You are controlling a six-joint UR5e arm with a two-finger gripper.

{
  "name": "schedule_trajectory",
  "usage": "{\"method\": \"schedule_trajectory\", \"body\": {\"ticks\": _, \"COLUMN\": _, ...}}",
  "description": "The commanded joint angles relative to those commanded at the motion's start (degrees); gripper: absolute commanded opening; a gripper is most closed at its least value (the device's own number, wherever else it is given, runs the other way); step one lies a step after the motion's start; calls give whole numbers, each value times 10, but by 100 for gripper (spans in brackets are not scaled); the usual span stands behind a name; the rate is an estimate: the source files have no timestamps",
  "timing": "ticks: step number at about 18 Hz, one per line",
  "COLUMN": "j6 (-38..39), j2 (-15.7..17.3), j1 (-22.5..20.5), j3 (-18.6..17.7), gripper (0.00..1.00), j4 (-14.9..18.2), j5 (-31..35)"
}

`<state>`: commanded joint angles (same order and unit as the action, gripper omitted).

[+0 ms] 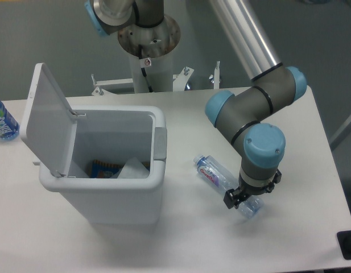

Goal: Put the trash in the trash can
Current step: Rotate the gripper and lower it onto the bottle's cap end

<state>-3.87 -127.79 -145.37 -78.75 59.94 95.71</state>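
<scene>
The clear bottle [213,174] with a blue cap and pink-red label lies on its side on the white table, right of the trash can, cap end toward the bin. My gripper [242,199] is down over the bottle's bottom half, open, with one dark finger [228,201] showing on the near-left side and the other at the right beside the wrist. The trash can [107,186] is a white bin with its lid [47,119] swung up to the left. A crumpled white wrapper [131,169] lies inside it.
A blue-labelled bottle [1,120] lies at the table's far left edge. The arm's base column [148,40] stands behind the table. Something blue and orange [103,168] also lies in the bin. A dark object [348,243] sits at the right front corner.
</scene>
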Motion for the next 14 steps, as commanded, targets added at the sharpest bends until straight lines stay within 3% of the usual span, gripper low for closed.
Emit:
{"method": "schedule_trajectory", "body": {"ticks": 6, "j6": 33, "j2": -27, "j1": 15, "j3": 12, "gripper": 91, "j4": 0, "j5": 40}}
{"method": "schedule_trajectory", "body": {"ticks": 14, "j6": 43, "j2": -32, "j1": 17, "j3": 18, "gripper": 67, "j4": 0, "j5": 40}}
